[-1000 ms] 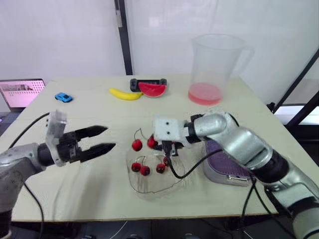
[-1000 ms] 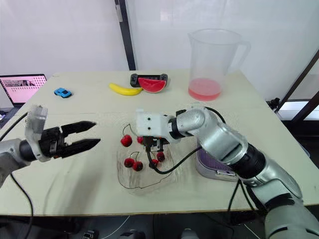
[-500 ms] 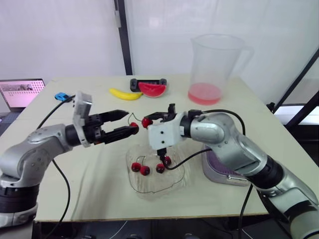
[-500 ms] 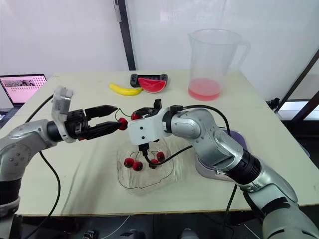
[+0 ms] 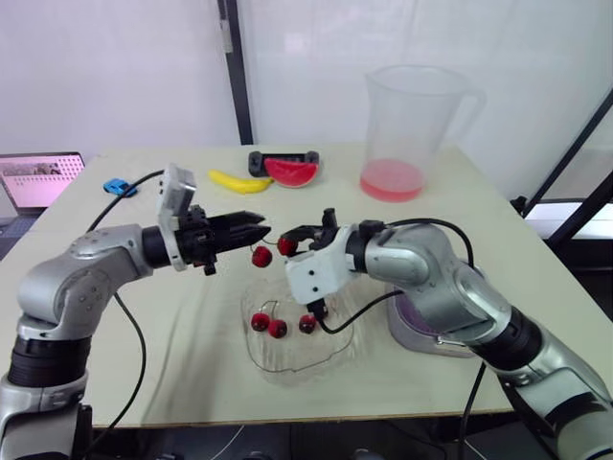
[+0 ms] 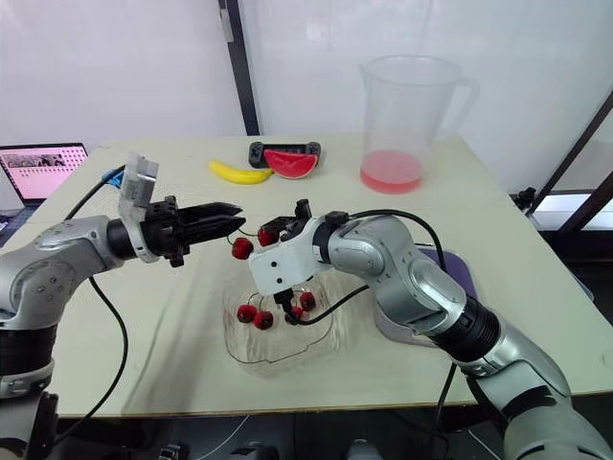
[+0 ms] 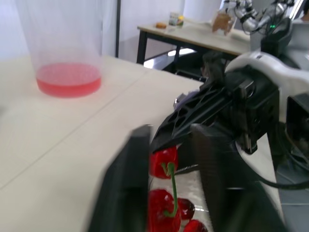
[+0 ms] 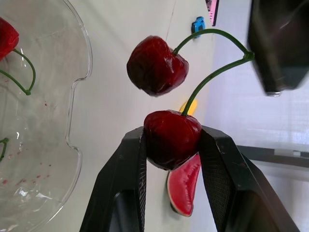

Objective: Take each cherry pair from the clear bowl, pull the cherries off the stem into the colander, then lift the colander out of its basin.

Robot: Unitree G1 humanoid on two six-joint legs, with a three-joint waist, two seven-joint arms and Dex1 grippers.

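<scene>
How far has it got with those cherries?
Nothing looks finished yet. In hand: the right gripper holds one cherry of a pair between its fingers near the clear bowl, the left gripper at its stem. Left: more cherries in the bowl; colander unlifted.

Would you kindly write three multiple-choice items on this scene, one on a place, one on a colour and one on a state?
1. Where does the banana lie?
A) in the bowl
B) beside the watermelon slice
C) in the jug

2. What colour is the toy car?
A) blue
B) yellow
C) green

3. How is the right gripper?
A) open over the jug
B) shut on the banana
C) shut on a cherry

Answers:
1 B: the banana lies on the table next to the slice.
2 A: the car is plainly blue.
3 C: the right wrist view shows both fingers pressed against a cherry.
</scene>
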